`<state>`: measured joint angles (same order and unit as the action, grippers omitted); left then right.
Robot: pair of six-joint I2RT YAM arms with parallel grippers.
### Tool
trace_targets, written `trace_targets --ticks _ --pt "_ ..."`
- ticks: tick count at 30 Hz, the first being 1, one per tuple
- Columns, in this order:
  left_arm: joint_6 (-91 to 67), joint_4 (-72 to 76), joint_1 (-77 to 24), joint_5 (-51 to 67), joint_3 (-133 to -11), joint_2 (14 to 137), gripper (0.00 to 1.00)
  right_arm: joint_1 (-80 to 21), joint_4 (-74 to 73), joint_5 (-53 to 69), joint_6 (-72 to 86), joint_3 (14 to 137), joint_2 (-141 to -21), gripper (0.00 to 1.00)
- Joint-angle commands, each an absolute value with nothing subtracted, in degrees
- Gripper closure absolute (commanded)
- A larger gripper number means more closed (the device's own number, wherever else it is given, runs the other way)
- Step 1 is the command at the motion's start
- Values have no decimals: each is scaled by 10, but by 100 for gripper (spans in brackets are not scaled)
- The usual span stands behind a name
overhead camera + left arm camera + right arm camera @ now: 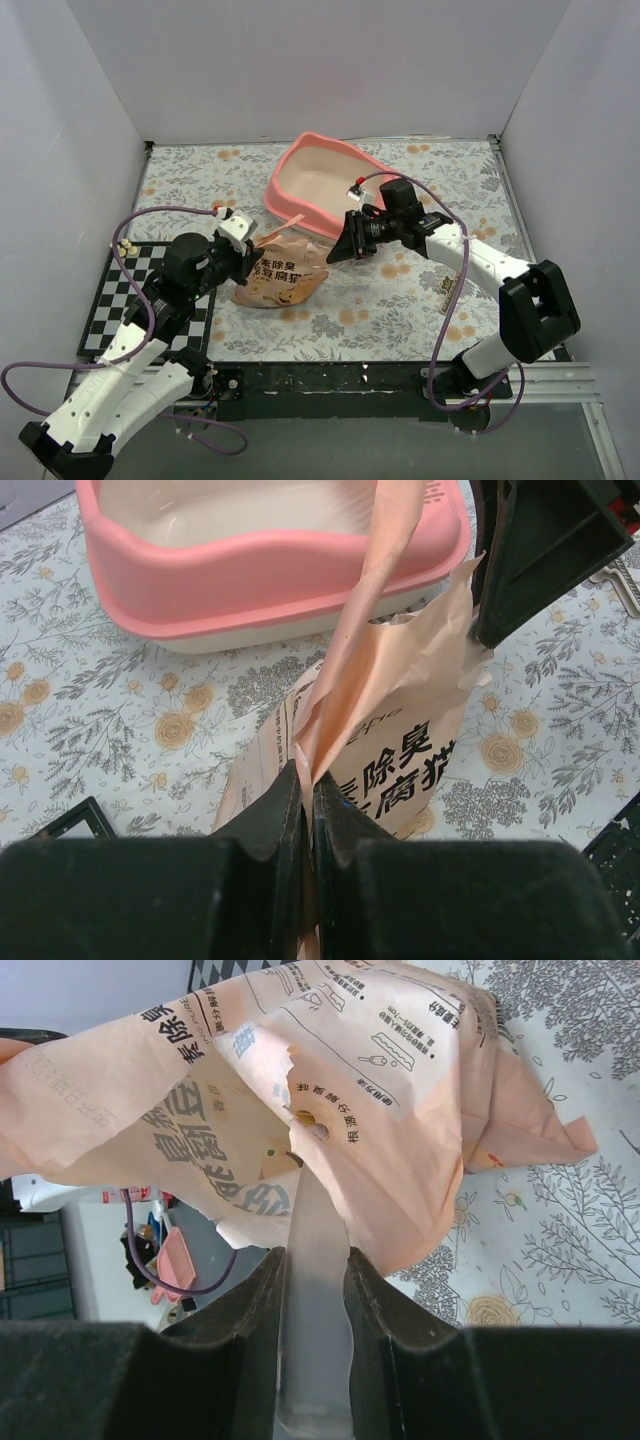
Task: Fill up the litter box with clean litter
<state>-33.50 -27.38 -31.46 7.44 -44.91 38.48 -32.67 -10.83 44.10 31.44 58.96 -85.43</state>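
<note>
Orange bag being gripped beside litter box: left gripper being clamped on torn edge, right gripper on opposite edge.

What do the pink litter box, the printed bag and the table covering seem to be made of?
The litter box: moulded plastic, smooth semi-gloss, going by its rounded one-piece rim. The bag: thin matte plastic film or coated paper; it creases sharply and has a torn edge. The table covering: printed floral sheet lying flat; cloth or vinyl, unclear.
</note>
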Motion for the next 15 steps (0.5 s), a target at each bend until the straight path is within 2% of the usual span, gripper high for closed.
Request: trace_targets --ticks 1,3,9,15 --pt "-345 -238 -315 91 -446 391 100 -340 -29 497 368 571 -873 99" --pt "-344 -236 -315 91 -446 393 100 -349 -6 492 390 558 -877 99" --pt "-331 -236 -315 105 -441 396 100 -364 220 490 535 476 -867 99" --pt "-286 -235 -315 124 -439 394 100 -371 369 471 635 434 -870 99"
